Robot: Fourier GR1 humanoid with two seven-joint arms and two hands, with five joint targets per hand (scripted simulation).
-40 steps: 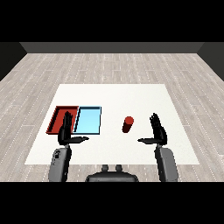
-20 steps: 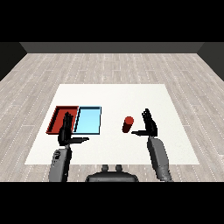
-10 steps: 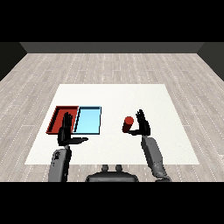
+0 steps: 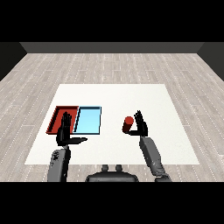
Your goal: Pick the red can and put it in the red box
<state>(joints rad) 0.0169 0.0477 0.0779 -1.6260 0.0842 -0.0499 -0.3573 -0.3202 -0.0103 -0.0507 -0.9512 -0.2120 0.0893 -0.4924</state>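
A red can (image 4: 128, 124) stands upright on the white table (image 4: 175, 144), right of centre and somewhat nearer the front edge than the back. The robot's right hand (image 4: 141, 126) is raised just beside the can on its right, fingers straight and pointing up — open, not curled round the can; from this angle it is hard to say whether the palm touches the can or stops just short of it. The grey right forearm (image 4: 151, 155) slants in from the table's front edge.

Toward the table's left edge two trays lie side by side, touching along their long sides: the red tray (image 4: 57, 113) on the outside, the light blue tray (image 4: 89, 120) next to it, nearer the centre. The left hand (image 4: 65, 131) is held over the front end of the red tray — fingers straight and upright, thumb stretched sideways toward the blue tray, holding nothing. The can is well apart from both trays.
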